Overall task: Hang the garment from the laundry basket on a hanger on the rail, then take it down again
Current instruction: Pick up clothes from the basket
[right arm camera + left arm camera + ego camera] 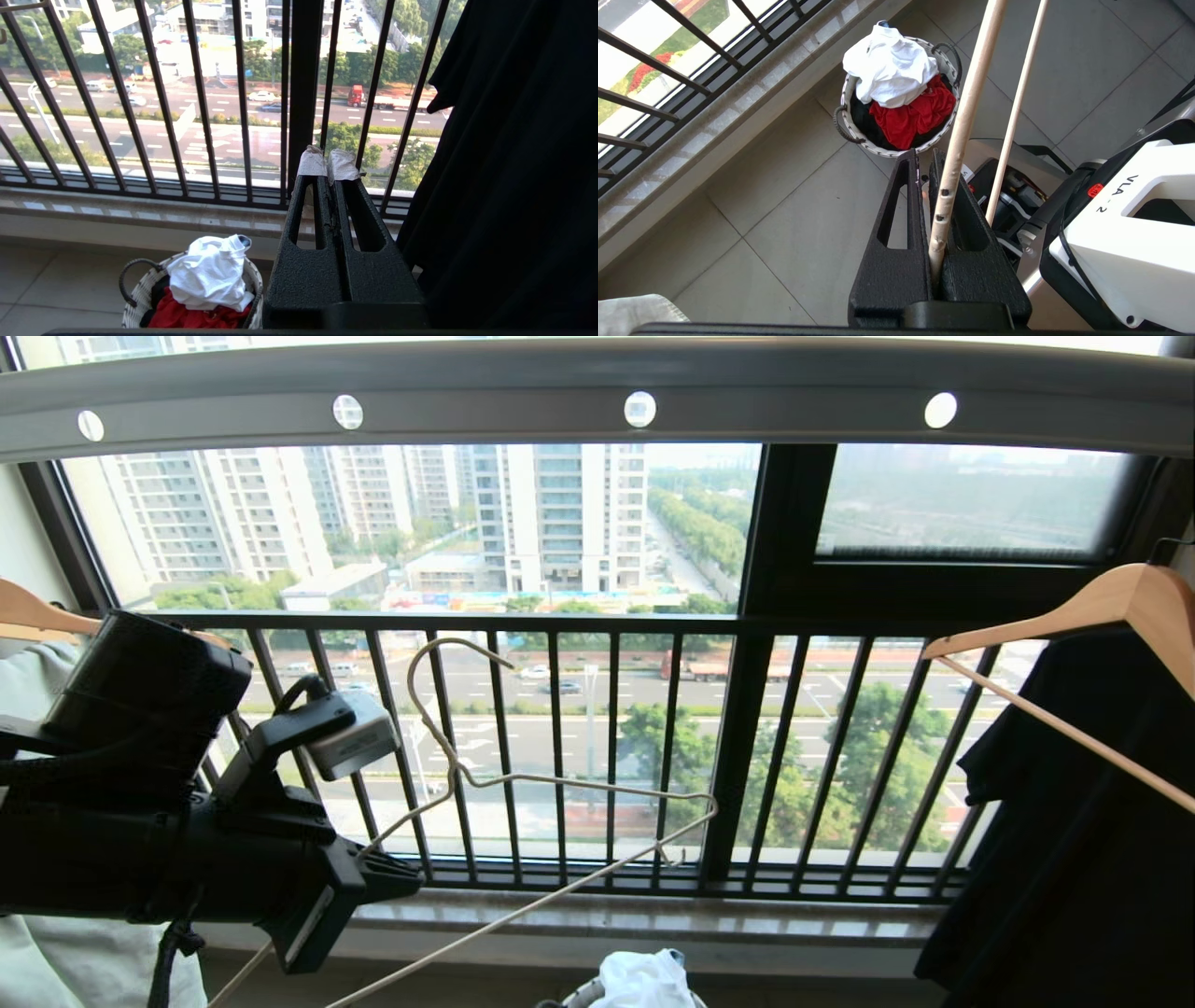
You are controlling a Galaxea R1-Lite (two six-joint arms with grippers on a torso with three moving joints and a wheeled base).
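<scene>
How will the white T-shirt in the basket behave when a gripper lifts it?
The white T-shirt lies crumpled atop the laundry basket, so it is probably floppy and will drape. It looks light. It may drag the red garment beneath it.

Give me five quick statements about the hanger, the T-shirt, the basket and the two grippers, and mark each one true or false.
1. The left gripper is shut on the hanger. True.
2. The hanger is hooked on the rail. False: its hook hangs free below the rail, in front of the window railing.
3. The garment lies on top in the laundry basket. True.
4. The right gripper holds the garment. False: its jaws are shut on nothing, up by the window railing.
5. Only the white garment is in the laundry basket. False: red cloth and something black lie under it.
</scene>
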